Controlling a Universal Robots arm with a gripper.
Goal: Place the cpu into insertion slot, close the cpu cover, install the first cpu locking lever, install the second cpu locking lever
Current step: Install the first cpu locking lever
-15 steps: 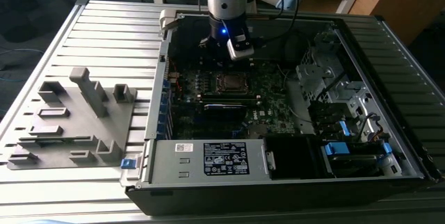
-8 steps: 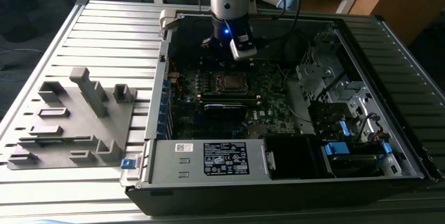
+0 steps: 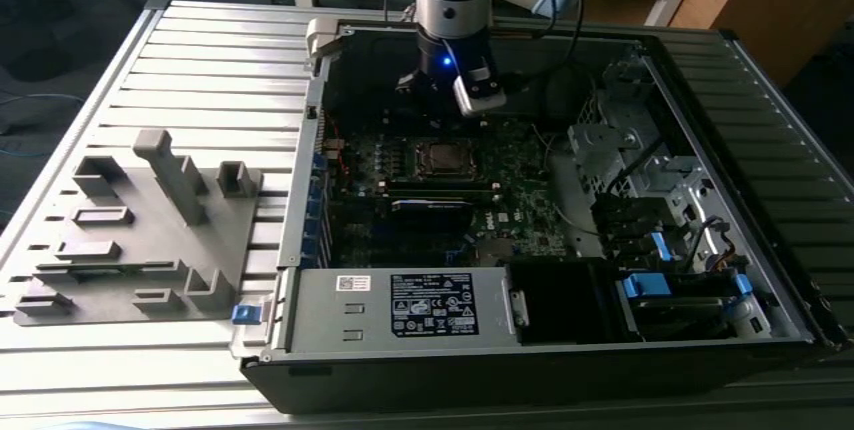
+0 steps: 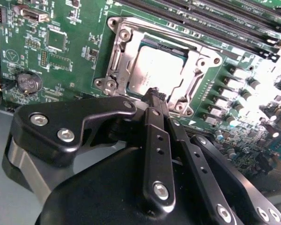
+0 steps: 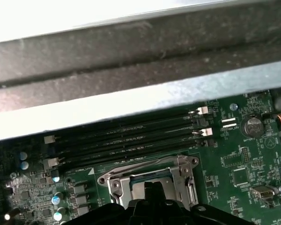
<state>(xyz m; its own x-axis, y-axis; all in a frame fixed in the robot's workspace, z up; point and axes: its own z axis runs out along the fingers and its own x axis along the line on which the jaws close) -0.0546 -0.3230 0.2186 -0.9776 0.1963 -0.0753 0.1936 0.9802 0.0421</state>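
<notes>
Hand hovering just above insertion slot, fingers pressed together, gripping nothing. Cpu already lying flat in slot, silver top showing. Cpu cover appearing lowered around chip, framing it through square opening. Closed fingertips poised at cover's near edge, likely for pressing or hooking small part. Motherboard sitting inside open computer case on worktop.
</notes>
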